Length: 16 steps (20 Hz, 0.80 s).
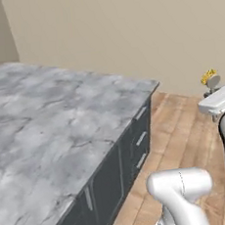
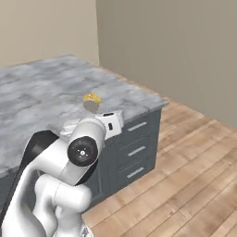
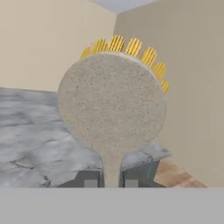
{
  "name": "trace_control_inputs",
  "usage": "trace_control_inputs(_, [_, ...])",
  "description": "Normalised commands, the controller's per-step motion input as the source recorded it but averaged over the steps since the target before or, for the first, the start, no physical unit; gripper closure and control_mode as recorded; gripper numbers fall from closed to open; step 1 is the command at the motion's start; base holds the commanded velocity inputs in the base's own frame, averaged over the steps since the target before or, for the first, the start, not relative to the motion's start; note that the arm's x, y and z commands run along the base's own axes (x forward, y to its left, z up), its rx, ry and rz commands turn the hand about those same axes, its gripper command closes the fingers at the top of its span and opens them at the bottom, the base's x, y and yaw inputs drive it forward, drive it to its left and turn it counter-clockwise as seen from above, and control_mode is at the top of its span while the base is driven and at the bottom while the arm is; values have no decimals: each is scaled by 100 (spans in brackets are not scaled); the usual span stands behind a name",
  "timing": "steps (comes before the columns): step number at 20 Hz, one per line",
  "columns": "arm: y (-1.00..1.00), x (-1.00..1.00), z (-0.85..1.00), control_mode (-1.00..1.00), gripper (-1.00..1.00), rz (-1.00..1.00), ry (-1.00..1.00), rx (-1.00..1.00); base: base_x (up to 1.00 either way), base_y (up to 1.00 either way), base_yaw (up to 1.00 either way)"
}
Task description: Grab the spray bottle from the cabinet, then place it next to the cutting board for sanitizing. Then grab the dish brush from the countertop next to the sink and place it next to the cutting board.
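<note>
My gripper [image 3: 111, 179] is shut on the dish brush [image 3: 112, 103], whose thin handle runs down between the two finger tips. Its pale grey round head faces the hand camera, with yellow bristles fanning out behind its upper rim. From the left base view the dish brush [image 1: 210, 79] sticks up from the hand at the right edge, raised over the wooden floor. In the right base view the dish brush [image 2: 92, 102] shows just above the hand, level with the near part of the countertop [image 2: 41, 92]. The countertop [image 1: 52, 125] is a bare grey marble slab. The spray bottle, cabinet, cutting board and sink are out of view.
Dark grey drawers [image 2: 136, 148] with short silver handles sit under the counter's end, also seen as drawers [image 1: 139, 141] from the left. Wooden floor [image 2: 185, 176] spreads to the right, and beige walls [image 1: 125, 29] stand behind the counter.
</note>
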Motion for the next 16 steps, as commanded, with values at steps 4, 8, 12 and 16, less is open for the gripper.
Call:
trace_control_inputs(4, [0, 0, 0, 100, 100, 0, 0, 0, 0, -23, -95])
trace_control_inputs(8, [0, 0, 0, 100, 100, 0, 0, 0, 0, -14, -97])
trace_control_inputs(12, [0, 0, 0, 100, 100, 0, 0, 0, 0, -1, -100])
trace_control_inputs(16, [0, 0, 0, 100, 100, 0, 0, 0, 0, 0, -100])
